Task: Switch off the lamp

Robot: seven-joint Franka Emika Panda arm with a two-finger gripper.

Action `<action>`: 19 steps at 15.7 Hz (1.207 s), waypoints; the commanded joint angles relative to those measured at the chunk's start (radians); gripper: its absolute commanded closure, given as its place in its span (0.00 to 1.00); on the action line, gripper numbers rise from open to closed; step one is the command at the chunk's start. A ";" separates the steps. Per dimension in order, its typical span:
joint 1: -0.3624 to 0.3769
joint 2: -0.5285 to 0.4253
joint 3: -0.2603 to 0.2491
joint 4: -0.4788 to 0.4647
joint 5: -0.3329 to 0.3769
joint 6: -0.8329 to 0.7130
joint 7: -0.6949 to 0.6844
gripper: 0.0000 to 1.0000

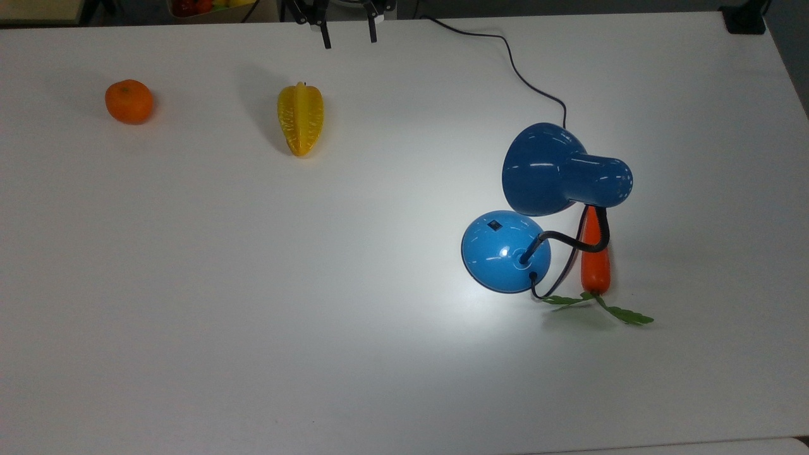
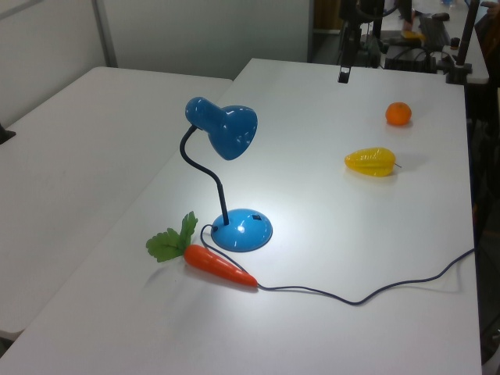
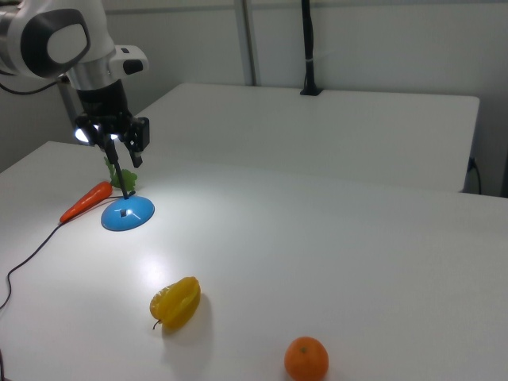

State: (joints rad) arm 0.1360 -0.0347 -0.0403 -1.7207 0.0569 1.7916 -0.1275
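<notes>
The lamp is lit and throws a bright patch on the white table. Its glossy blue dome base (image 1: 505, 251) carries a small black switch (image 1: 493, 224). A black gooseneck rises to the darker blue shade (image 1: 556, 169). In the left view the base (image 2: 242, 230) sits under the shade (image 2: 226, 129). My gripper (image 1: 349, 35) hangs at the far table edge, well away from the lamp, open with a moderate gap and nothing between its fingers. The left view has the gripper (image 2: 344, 75) at the table's far end. In the right view the gripper (image 3: 125, 145) overlaps the shade above the base (image 3: 127, 213).
A toy carrot (image 1: 595, 256) with green leaves lies against the lamp base on the top view's right. The black cord (image 1: 524, 79) runs from the lamp to the far edge. A yellow starfruit (image 1: 301, 119) and an orange (image 1: 129, 101) lie on the top view's left.
</notes>
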 commanded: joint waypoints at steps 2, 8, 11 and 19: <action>0.002 0.004 0.005 -0.007 0.021 0.031 -0.021 0.66; 0.004 0.006 0.013 -0.010 0.023 0.032 -0.021 0.95; 0.004 0.013 0.016 -0.010 0.026 0.032 -0.021 1.00; 0.005 0.015 0.016 -0.020 0.078 0.032 -0.037 1.00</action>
State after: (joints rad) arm 0.1387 -0.0134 -0.0250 -1.7212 0.1139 1.7967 -0.1291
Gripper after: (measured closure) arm 0.991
